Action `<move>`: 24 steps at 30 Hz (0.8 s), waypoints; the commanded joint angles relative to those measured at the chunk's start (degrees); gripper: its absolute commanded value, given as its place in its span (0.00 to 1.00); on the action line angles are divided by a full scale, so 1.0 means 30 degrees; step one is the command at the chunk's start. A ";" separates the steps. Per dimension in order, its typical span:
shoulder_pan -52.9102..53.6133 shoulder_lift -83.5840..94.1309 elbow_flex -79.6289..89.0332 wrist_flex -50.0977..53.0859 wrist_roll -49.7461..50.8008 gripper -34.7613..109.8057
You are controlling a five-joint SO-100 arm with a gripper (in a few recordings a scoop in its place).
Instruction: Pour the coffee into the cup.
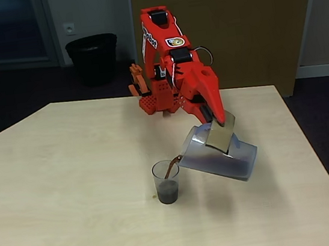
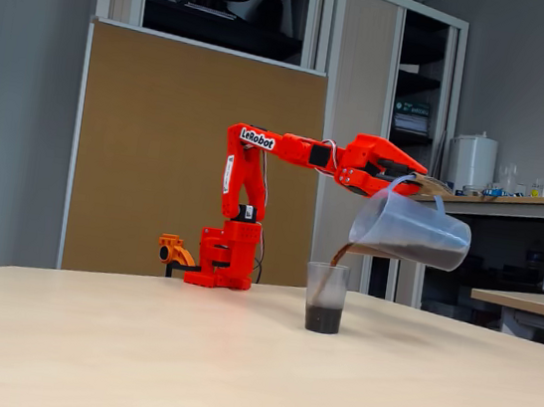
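Red pincer [image 1: 218, 122] clamped on the flat grey handle [image 1: 221, 132] of the jug [image 1: 220, 155], holding it off the tabletop [image 1: 70, 190] and tipped spout-down. In a fixed view the pincer [image 2: 425, 187] sits at the top of the jug [image 2: 411, 229], fingers closed on the handle at the high side.

Coffee [image 1: 171, 167] runs in a thin dark stream from the spout into the cup [image 1: 167, 182]. Cup stands upright on the tabletop just under the spout, a dark pool filling roughly its bottom third [image 2: 322, 318]. Spout lip is right over the cup rim, close to touching; can't tell if it does.

Handling, as a guess: the jug is thin translucent plastic, light and a bit flexible, so the liquid is most of the weight and it shifts toward the spout as the tilt grows. The flat handle is the only sensible hold; it is smooth and held at one edge, so the jug could swing or slip if the wrist jerks. The cup is thin, light, no handle, easy to knock over by a bump from the spout, more stable as it fills. The stream is narrow, so tilt should change slowly to avoid overshooting the rim.

Red arm base [image 2: 227, 258] sits at the far edge, well apart from the cup.
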 commanded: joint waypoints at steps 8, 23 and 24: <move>0.0029 0.0879 -0.0088 -0.0791 0.1025 0.24; 0.0205 0.0879 -0.0146 -0.0908 0.1465 0.24; 0.0234 0.0879 -0.0146 -0.0908 0.1465 0.24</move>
